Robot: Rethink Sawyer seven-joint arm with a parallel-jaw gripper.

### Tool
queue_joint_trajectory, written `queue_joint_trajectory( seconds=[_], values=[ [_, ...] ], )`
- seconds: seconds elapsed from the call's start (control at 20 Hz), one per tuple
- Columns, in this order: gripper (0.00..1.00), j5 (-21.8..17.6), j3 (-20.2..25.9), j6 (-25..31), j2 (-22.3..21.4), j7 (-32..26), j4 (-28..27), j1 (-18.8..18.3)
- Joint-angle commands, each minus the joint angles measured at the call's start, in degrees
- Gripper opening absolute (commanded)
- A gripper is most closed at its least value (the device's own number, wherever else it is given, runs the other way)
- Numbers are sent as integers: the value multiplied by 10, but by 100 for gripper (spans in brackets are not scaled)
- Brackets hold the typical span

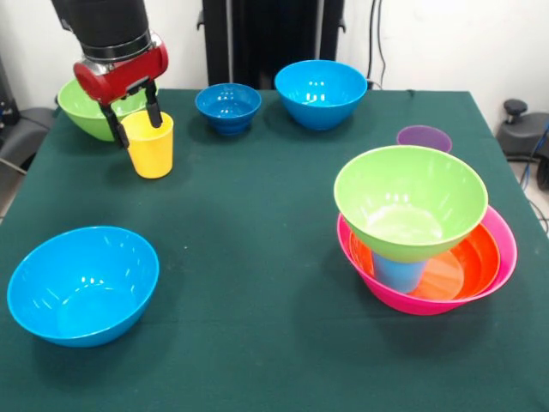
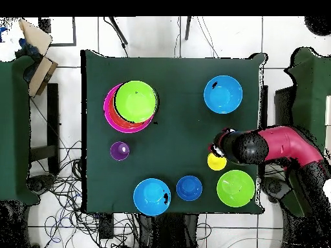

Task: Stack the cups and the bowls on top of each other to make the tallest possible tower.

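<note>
My gripper (image 1: 133, 120) is at the far left of the table in the front view, and its fingers sit on either side of the rim of the yellow cup (image 1: 151, 146). The cup is upright, at or just above the cloth. From overhead the gripper (image 2: 222, 150) is at the edge of the yellow cup (image 2: 216, 162). The tower has the pink bowl (image 1: 506, 249) as its base. In it sits the orange bowl (image 1: 470, 257), then the light blue cup (image 1: 400, 271), then a lime green bowl (image 1: 410, 202). The purple cup (image 1: 424, 137) stands behind the tower.
A second lime green bowl (image 1: 79, 107) is just behind the gripper. The small dark-blue footed bowl (image 1: 228, 107) and a bright blue bowl (image 1: 321, 93) stand at the far edge. Another bright blue bowl (image 1: 83, 283) is near the front left. The tablecloth is dark green.
</note>
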Motion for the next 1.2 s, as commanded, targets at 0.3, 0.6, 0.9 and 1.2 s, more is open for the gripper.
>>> queue_joint_trajectory(
  seconds=[0.3, 0.6, 0.9, 1.2],
  values=[
    [100, -47, -60, 56, -16, -140, -2, 51],
    [100, -73, -83, 46, -7, -153, -5, 48],
    [100, -100, -102, 22, 10, -154, -7, 48],
    [100, -114, -112, 15, 27, -166, -16, 42]
  ],
)
